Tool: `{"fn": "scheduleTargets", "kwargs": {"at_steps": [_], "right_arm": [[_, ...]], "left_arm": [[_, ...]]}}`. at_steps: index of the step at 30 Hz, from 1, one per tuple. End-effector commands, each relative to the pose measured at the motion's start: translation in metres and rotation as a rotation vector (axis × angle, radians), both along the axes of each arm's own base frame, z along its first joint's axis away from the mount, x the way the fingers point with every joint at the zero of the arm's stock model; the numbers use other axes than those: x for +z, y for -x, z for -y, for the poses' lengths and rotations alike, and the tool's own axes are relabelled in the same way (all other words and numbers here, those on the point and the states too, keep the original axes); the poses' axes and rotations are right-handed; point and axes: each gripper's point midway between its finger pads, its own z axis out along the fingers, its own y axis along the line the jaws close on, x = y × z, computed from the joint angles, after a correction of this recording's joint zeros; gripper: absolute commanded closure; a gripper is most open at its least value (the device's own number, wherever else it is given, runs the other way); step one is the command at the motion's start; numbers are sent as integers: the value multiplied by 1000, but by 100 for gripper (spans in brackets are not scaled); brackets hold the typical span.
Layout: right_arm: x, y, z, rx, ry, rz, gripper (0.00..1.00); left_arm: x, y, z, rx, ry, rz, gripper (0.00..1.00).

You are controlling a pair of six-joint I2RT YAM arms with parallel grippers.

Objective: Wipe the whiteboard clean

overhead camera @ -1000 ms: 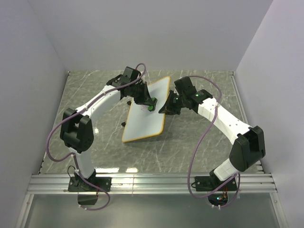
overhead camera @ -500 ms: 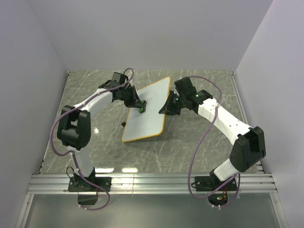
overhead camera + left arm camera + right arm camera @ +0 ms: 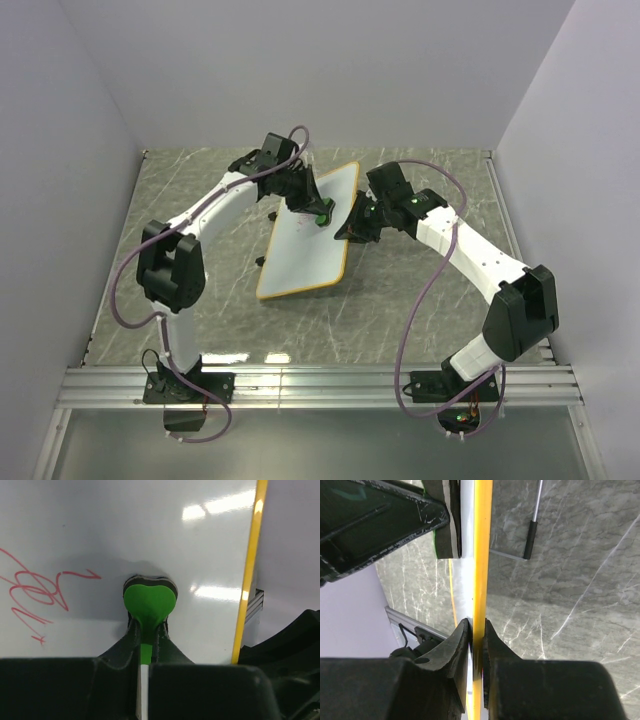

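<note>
The whiteboard, white with a thin orange-yellow frame, stands tilted on the marble table, its right edge raised. My right gripper is shut on that right edge; the right wrist view shows both jaws clamped on the yellow frame. My left gripper is shut on a small green eraser and presses it flat on the board near the right edge. Red scribbles lie on the board to the left of the eraser in the left wrist view.
Grey walls close the table on three sides. A metal rail runs along the near edge by the arm bases. Small black clips stick out at the board's left edge. A thin rod with a black tip shows behind the board.
My left gripper swept the eraser left across the board, then back right toward the board's right edge. The right gripper and the board stayed still.
</note>
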Motion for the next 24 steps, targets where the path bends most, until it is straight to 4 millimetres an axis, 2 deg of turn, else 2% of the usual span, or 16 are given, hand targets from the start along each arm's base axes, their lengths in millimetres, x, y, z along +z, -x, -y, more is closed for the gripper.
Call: {"fn": "scheduleTargets", "kwargs": {"at_steps": [1,4,8,11,12,15,17,19,24], "right_arm": [[-30,13,-7,139,104,-5,100],[-32,14,-5,140,115,-8,100],[-32,15,-4,139,124,-12,100],[-31,15,-2,137,132,-6,100],[-32,14,-1,132,135,-8,100],[-34,15,-1,135,137,-12,100],[-36,16,-1,135,138,-19,100],[-35,15,-1,137,139,-18,100],[-37,12,-5,138,139,-22,100]], "left_arm": [[-24,16,21,-74,3,-109,100],[-43,3,8,-46,-18,-134,100],[-86,-6,-25,6,-81,-201,100],[-122,-2,-58,51,-143,-268,100],[-138,6,-68,58,-167,-302,100],[-159,8,-92,96,-190,-333,100],[-164,10,-96,95,-202,-347,100],[-160,8,-94,82,-192,-342,100],[-128,13,-78,44,-146,-308,100]]}}
